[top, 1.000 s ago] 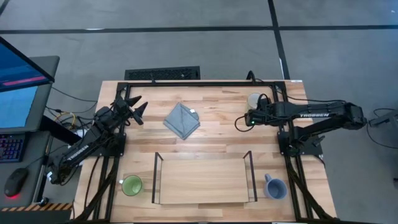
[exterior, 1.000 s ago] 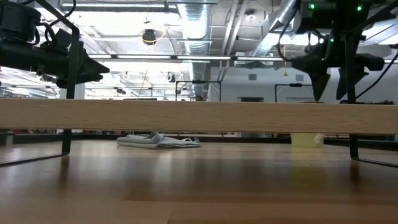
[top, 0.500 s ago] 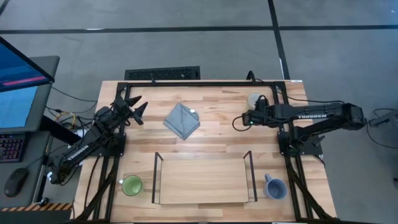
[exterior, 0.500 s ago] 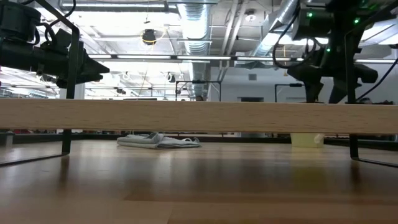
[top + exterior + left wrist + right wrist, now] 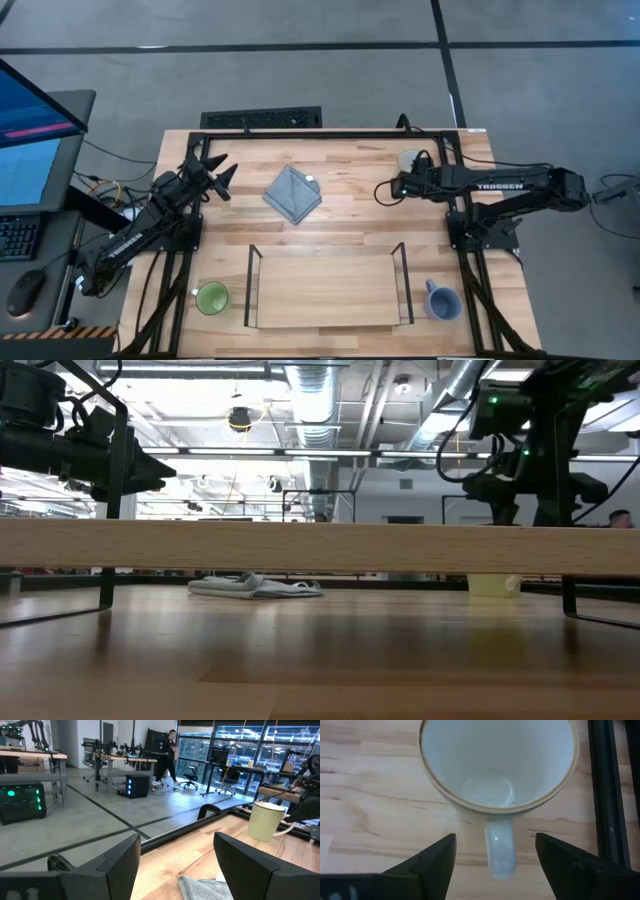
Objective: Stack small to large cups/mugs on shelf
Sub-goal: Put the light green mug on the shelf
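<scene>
Right gripper, fingers spread wide, hovers over the cream-white mug's handle; its rim is cropped.

Cream-white mug stands upright far right; green mug and blue-grey mug flank the bare shelf.

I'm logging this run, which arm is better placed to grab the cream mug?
Right. The right gripper hangs open over the cream mug, fingers straddling its handle; the left gripper waits across the table.
</scene>
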You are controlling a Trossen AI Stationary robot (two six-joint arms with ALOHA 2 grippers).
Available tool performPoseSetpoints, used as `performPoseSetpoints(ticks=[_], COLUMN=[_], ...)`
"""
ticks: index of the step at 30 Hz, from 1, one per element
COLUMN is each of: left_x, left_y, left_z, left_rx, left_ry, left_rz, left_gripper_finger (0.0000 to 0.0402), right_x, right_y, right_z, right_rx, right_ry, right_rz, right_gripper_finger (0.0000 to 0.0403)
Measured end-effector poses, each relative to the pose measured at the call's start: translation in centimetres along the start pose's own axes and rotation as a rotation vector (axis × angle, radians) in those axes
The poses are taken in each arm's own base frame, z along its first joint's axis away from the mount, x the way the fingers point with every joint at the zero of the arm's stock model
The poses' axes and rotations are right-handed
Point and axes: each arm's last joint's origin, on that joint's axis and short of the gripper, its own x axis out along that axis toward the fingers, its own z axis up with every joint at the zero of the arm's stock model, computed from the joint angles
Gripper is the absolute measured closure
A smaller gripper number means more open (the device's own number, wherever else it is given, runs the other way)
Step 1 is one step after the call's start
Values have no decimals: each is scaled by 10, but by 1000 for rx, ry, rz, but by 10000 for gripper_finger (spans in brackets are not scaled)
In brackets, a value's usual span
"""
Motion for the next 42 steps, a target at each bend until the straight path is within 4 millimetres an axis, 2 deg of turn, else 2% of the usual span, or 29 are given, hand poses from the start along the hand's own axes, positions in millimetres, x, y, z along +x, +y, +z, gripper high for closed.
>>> performPoseSetpoints(ticks=[9,26,42], left_x=[0,0,0], left_y=[0,0,0], left_z=[0,0,0], left_rx=[0,0,0], left_ry=[0,0,1], left_rz=[0,0,0], left_gripper_finger=[159,159,159], right_x=[1,1,1], right_y=[0,0,0], right_z=[1,1,1], right_rx=[6,7,6], right_ry=[34,36,35], right_rz=[15,16,16], right_gripper_finger=[114,204,265])
